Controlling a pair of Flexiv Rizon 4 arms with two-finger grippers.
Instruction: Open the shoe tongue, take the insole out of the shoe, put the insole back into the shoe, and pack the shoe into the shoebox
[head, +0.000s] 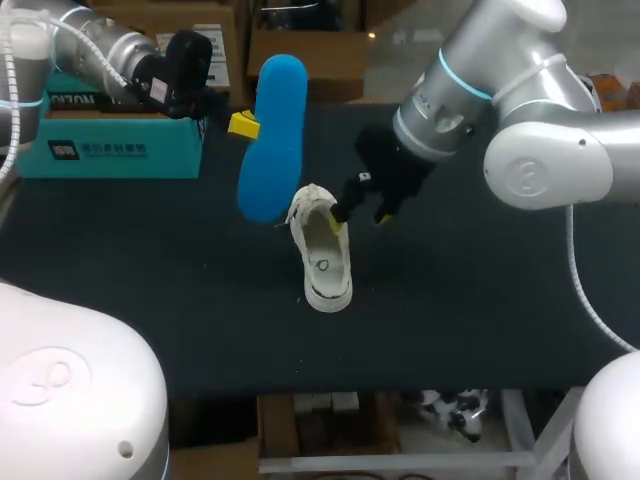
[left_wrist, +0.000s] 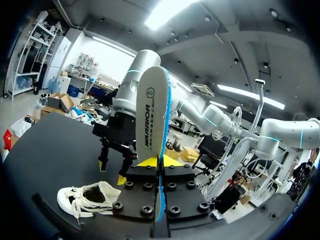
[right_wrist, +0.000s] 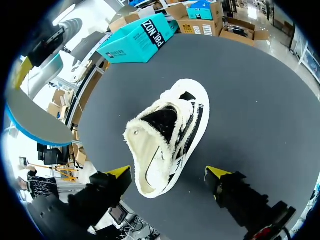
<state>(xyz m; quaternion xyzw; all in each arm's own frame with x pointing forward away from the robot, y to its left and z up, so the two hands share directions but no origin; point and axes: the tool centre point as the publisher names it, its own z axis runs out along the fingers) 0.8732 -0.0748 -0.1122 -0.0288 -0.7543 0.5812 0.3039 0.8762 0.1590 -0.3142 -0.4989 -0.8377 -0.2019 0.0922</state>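
Shoe (head: 324, 262): white, lying near the middle of the dark table (head: 480, 310), its mouth open and fleecy lining showing.
Insole (head: 272, 135): blue, up off the table at 11 o'clock from the shoe, standing on end.
Left gripper (head: 243, 125): fingers clamped on the insole from both sides.
Right gripper (head: 362, 212): at 1 o'clock from the shoe, just over its far end. The fingers are spread wide and grip nothing.
Shoebox (head: 110, 150): teal, at 10 o'clock from the shoe, near the table's far left corner and well apart from it.
In the way: the raised insole hangs between shoebox and shoe, and the right gripper sits over the shoe's mouth.
Left wrist view only: the insole's (left_wrist: 150, 110) pale printed face with a blue rim, gripped low down. The shoe (left_wrist: 92, 197) lies on the table below and beside it, with the right gripper (left_wrist: 114, 170) above the shoe.
Right wrist view only: the shoe's (right_wrist: 167, 132) dark tongue and side stripes. Its lined opening lies between the two yellow tips, and neither tip touches it.
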